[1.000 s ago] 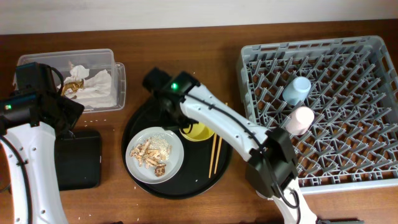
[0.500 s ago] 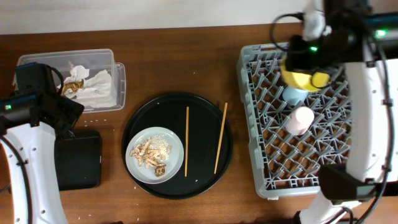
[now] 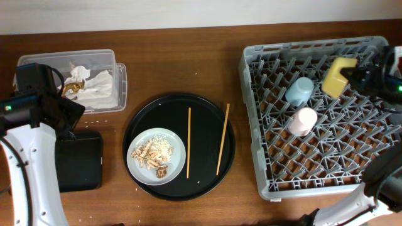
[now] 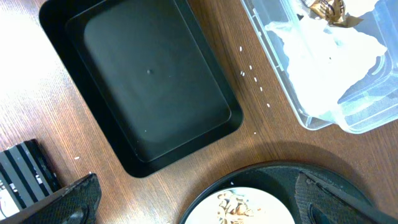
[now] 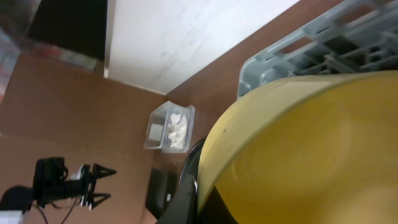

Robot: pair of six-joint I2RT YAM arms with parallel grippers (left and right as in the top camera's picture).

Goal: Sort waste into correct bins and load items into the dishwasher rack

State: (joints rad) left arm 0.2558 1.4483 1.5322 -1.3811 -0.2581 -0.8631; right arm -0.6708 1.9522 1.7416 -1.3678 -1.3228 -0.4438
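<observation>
My right gripper [image 3: 359, 78] is shut on the yellow bowl [image 3: 338, 76] and holds it tilted over the back right of the grey dishwasher rack [image 3: 264, 182]. The bowl fills the right wrist view [image 5: 311, 149], pinched at its rim by my gripper [image 5: 198, 196]. A light-blue cup [image 3: 299, 91] and a pink cup [image 3: 304, 120] lie in the rack. My left gripper [image 3: 63, 116] [image 4: 199, 208] is open and empty between the clear tub [image 3: 119, 81] and the black rectangular tray [image 3: 78, 160]. The tub holds white napkins [image 4: 323, 53] and a gold wrapper [image 4: 326, 7].
A large round black tray [image 3: 207, 182] holds the pale plate [image 3: 141, 171] with food scraps [image 3: 154, 154] and two chopsticks [image 3: 188, 141] [image 3: 222, 139]. The black rectangular tray [image 4: 152, 93] is empty. Small crumbs [image 4: 252, 78] dot the wood beside the tub.
My right arm lifted the yellow bowl off the round tray and carried it right, over the rack's back right. The second chopstick is now uncovered. The left arm has not moved.
</observation>
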